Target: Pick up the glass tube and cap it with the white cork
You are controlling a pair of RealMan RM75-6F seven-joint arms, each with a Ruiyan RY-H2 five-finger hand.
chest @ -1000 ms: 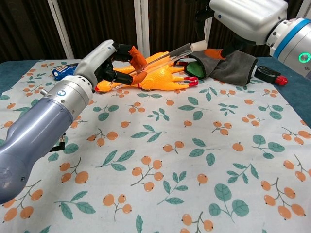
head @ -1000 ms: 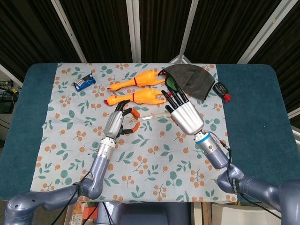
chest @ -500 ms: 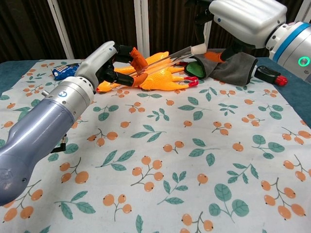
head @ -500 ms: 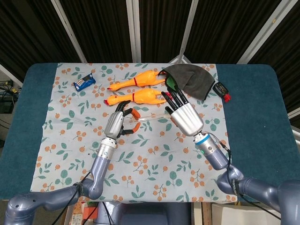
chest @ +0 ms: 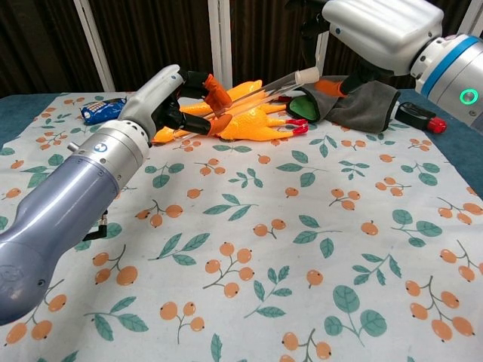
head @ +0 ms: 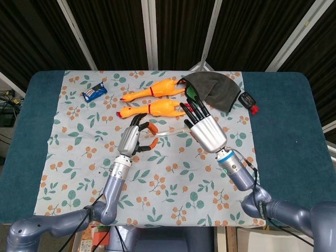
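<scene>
The glass tube (chest: pixel 260 87) hangs slanted above the cloth, and my left hand (chest: pixel 167 92) grips its lower left end between orange-tipped fingers. On the tube's raised right end sits the white cork (chest: pixel 306 75). My right hand (chest: pixel 373 30) reaches in from the upper right and its fingertips pinch the cork. In the head view the left hand (head: pixel 129 139) and right hand (head: pixel 206 130) face each other with the tube (head: pixel 167 132) spanning the gap. There the right hand hides the cork.
Two orange rubber chickens (head: pixel 152 110) (head: pixel 156 89) lie behind the hands. A dark grey cloth (head: pixel 218 89) over green glasses (head: pixel 192 93) is at the back right, a black-and-red gadget (head: pixel 248 101) beside it. A blue packet (head: pixel 94 92) lies far left on the floral tablecloth (head: pixel 173 184).
The right hand has drifted slightly toward the left hand, and the cork end of the tube has dipped a little. Both grips are unchanged.
</scene>
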